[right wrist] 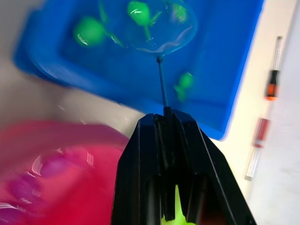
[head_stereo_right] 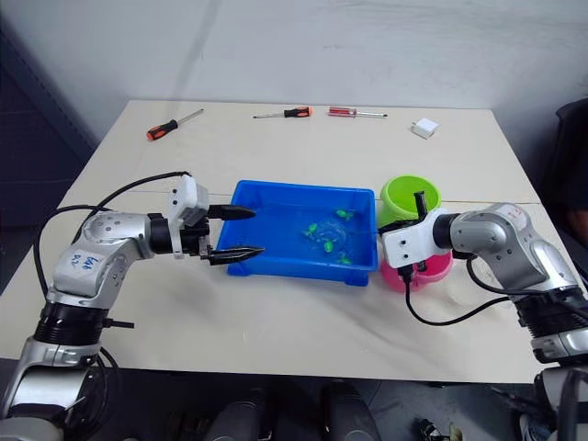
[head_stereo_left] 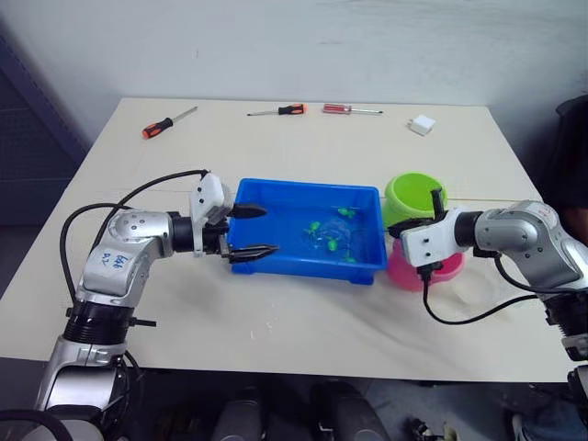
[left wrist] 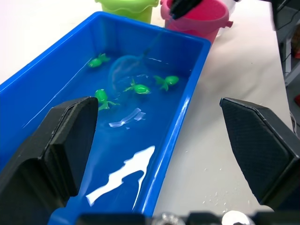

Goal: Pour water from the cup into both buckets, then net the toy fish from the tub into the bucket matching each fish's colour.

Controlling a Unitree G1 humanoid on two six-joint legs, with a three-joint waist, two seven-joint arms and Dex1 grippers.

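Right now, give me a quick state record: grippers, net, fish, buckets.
left gripper: open, at the tub's near-left end, holding nothing
right gripper: shut on the net handle, above the pink bucket
net: hoop in the tub water among the fish
green fish: four visible in the tub
pink fish: none visible in the tub
green bucket: behind the pink one

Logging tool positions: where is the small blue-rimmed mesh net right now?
The net sits dipped in the blue tub, among green toy fish, its wire handle clamped in the right gripper.
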